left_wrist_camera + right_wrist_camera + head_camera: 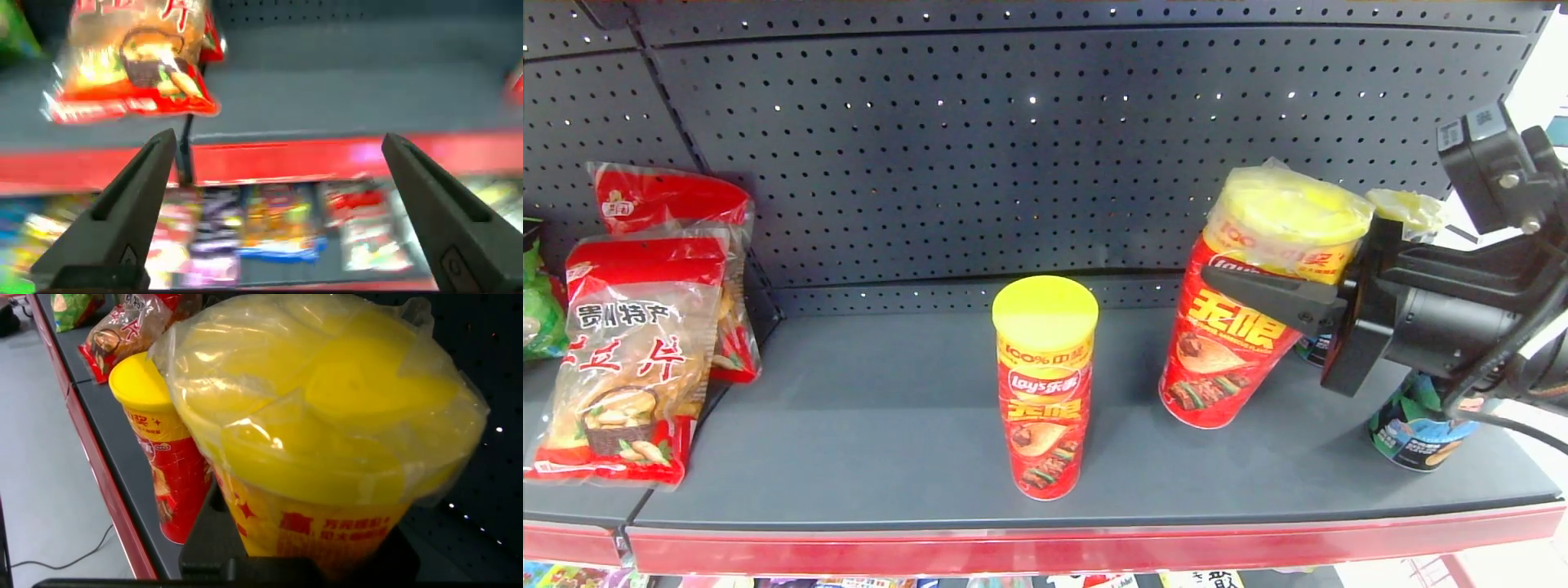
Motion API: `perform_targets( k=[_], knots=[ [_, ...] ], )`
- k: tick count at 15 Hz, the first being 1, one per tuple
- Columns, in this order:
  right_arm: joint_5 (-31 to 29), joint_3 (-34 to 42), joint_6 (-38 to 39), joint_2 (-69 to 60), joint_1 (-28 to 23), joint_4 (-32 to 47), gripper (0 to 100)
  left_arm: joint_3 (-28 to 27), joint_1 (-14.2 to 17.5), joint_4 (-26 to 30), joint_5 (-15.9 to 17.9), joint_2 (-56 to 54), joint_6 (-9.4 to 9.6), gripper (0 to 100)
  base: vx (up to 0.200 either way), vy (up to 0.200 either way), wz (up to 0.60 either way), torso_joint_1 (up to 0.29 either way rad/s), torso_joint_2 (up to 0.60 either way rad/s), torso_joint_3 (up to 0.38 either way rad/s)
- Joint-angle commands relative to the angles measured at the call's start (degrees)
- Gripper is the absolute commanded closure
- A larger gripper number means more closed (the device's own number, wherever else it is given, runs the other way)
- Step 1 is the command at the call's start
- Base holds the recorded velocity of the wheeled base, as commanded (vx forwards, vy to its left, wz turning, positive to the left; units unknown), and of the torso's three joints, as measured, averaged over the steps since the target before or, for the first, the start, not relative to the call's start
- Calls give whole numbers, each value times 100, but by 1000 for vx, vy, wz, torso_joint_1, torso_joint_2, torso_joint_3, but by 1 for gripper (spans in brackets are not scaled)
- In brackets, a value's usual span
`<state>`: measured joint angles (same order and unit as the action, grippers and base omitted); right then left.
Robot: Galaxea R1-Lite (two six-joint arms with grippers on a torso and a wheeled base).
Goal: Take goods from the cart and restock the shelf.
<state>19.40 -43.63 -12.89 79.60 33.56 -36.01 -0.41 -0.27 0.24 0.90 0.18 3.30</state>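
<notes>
- Right fingers [1270, 296] clamp the wrapped chip pack [1221, 367] just under its yellow lids. It leans toward 1 o'clock, base low over the shelf [866, 425], at 3 o'clock of the standing can [1045, 384].
- I'd bring it upright before letting go, base flat, clear of the dark can [1413, 429] at its 4 o'clock.
- Left fingers [135, 204] hang spread and empty by the shelf's red lip.
</notes>
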Motion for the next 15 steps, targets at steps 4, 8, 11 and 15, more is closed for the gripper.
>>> perform_targets(
  k=[4, 8, 11, 15],
  knots=[
    [-6, 100, -3, 20, -7, -2, 100, 24, 0, 2, -55, 8, -409, 0, 0, 0, 0, 0, 0, 0],
    [-24, 48, -12, 82, -7, -2, 100, 24, 18, 20, -64, -1, -418, 0, 0, 0, 0, 0, 0, 0],
    [-15, -234, -12, 345, 19, -2, 100, 33, 9, -16, -46, -1, -409, 0, 0, 0, 0, 0, 0, 0],
    [-6, -893, -30, 1224, 89, -2, 100, 33, 9, -16, -55, -1, -418, 0, 0, 0, 0, 0, 0, 0]
  ],
)
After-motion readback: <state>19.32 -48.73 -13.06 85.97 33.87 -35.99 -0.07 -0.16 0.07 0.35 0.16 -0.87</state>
